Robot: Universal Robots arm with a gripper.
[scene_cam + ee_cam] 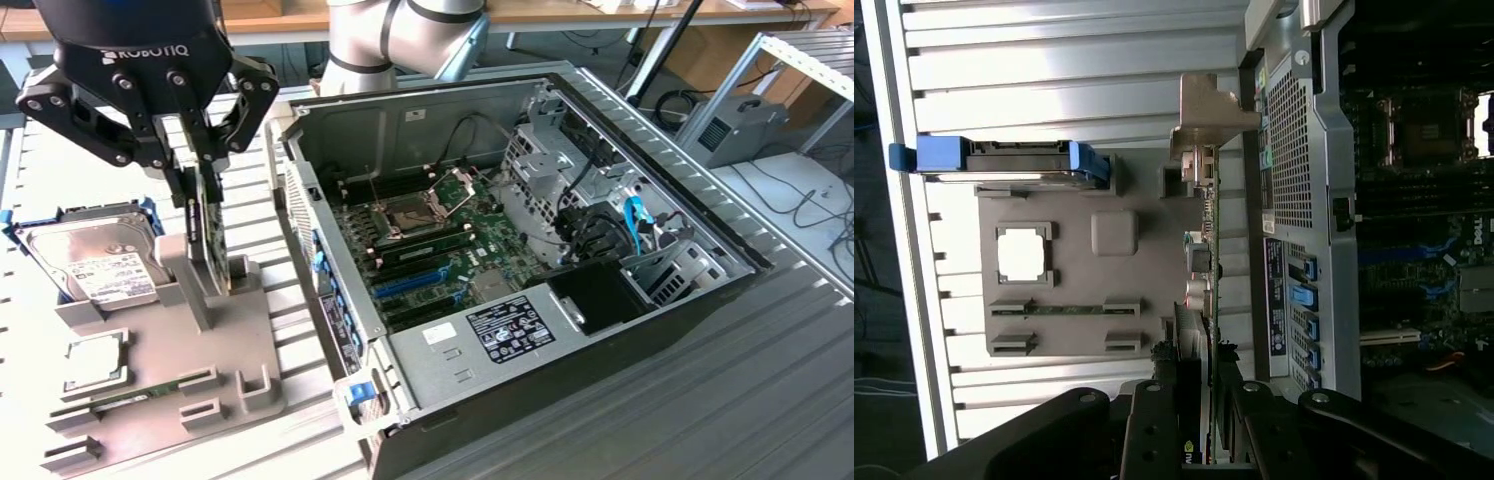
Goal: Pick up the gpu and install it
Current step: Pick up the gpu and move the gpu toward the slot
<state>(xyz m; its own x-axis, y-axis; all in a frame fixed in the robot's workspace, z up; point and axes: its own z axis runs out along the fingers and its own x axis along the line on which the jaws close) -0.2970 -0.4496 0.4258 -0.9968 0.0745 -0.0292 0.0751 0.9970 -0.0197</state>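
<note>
Slatted table (60,175) | pincer (196,152) clamped on upright gpu (208,232) in holder (227,350)

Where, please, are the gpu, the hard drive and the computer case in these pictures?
gpu (210,245): exterior view, on its upright, edge-on board.
hard drive (96,268): exterior view, on its white label.
computer case (387,125): exterior view, on its bare grey inner wall.

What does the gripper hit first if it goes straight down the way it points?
The graphics card, standing on edge in the gray holder. The gripper points down right at the card's top edge. Whether any gap is left is unclear. Below the card comes the holder.
</note>
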